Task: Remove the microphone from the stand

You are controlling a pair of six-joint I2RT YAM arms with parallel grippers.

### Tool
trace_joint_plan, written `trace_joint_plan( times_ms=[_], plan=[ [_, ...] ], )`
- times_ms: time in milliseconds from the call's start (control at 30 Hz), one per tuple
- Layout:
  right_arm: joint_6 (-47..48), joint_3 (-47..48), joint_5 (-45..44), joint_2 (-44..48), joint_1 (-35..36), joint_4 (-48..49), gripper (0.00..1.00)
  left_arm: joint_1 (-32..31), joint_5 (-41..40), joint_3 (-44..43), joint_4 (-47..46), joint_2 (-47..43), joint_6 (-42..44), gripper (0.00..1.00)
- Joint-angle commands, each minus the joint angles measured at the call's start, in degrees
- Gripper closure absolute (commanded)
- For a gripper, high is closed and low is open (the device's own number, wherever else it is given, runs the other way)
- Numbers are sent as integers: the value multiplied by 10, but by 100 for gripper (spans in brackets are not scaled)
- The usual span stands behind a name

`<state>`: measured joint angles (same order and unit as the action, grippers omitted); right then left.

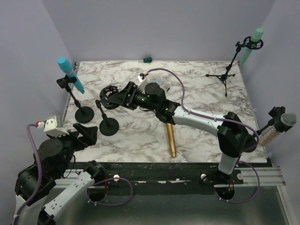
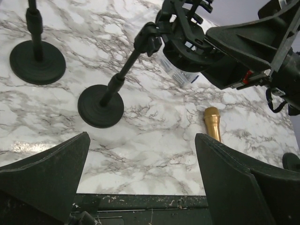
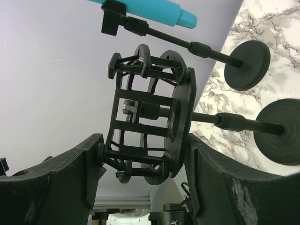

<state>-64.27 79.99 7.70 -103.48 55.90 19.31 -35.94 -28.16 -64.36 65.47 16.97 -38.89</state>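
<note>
Your right hand [image 3: 143, 157], part-open, grips the empty mount [image 3: 150, 93] of the stand [image 1: 108, 125]; the microphone [image 1: 172, 140] lies flat near-right of that mount, pointing toward you; left hand [image 2: 140, 145] is wide open, empty.

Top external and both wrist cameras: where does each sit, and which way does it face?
Top external: above, behind the bases, looking down at the table; left arm, right arm show.
Left wrist: raised at near-left edge, facing the two stand bases; left gripper open.
Right wrist: facing the left wall; right gripper holds the shock mount.
Shared: that mount.
</note>
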Motion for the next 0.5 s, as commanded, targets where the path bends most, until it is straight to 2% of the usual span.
trace_joint_plan(
  times_ms=[0, 67, 233, 400, 467],
  plan=[
    [37, 6, 43, 11, -8, 7, 34, 2, 70, 30, -51, 13, 21, 2],
    [51, 12, 60, 11, -9, 8, 21, 3, 83, 40, -62, 27, 20, 1],
    [78, 7, 81, 25, -13, 11, 2, 3, 96, 32, -81, 69, 29, 2],
    [98, -14, 72, 59, -17, 4, 0, 3, 76, -5, -104, 101, 65, 1],
    [103, -29, 54, 80, -19, -3, 0, 3, 43, -20, -102, 119, 91, 2]
  ],
)
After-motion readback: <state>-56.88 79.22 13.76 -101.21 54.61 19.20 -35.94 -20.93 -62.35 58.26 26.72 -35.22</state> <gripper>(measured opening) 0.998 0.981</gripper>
